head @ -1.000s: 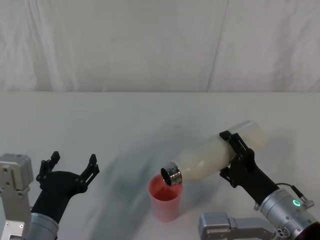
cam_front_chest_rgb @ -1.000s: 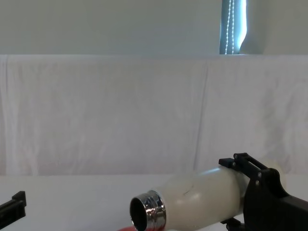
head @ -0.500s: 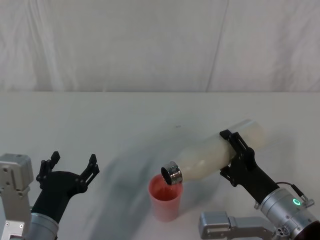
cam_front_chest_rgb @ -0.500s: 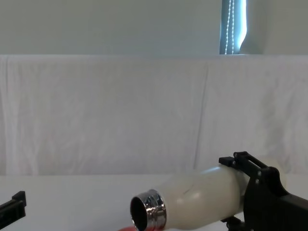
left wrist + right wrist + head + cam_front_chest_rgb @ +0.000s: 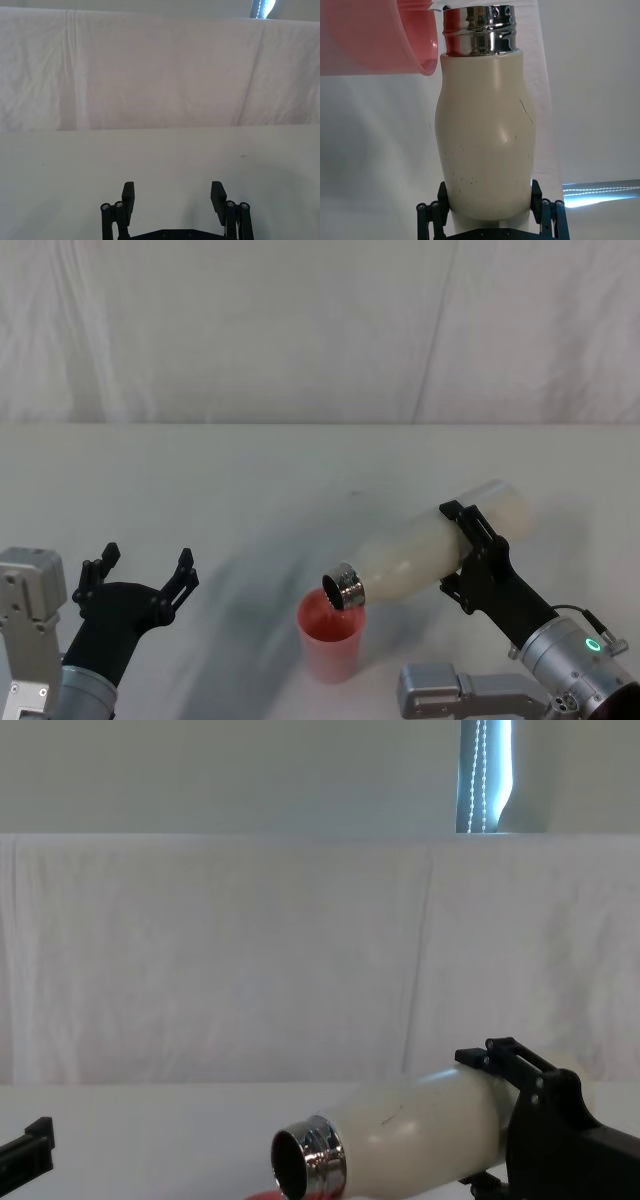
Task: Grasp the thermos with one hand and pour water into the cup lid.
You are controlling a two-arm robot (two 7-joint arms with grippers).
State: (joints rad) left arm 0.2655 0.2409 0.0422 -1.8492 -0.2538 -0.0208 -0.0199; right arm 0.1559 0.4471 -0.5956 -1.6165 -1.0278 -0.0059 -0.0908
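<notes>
Tipped nearly flat above the white desk [image 5: 300,470]: the thermos [image 5: 430,552], clamped around its cream body by the right gripper [image 5: 472,558], fingers [image 5: 431,212] pinching it on both sides. Steel neck angled down over the rim of the pink cup lid, standing upright on the desk near the front edge, just left of the right arm. Parked low at the desk's left, well apart from both: the left gripper [image 5: 140,575], fingers [image 5: 128,196] spread wide and empty.
</notes>
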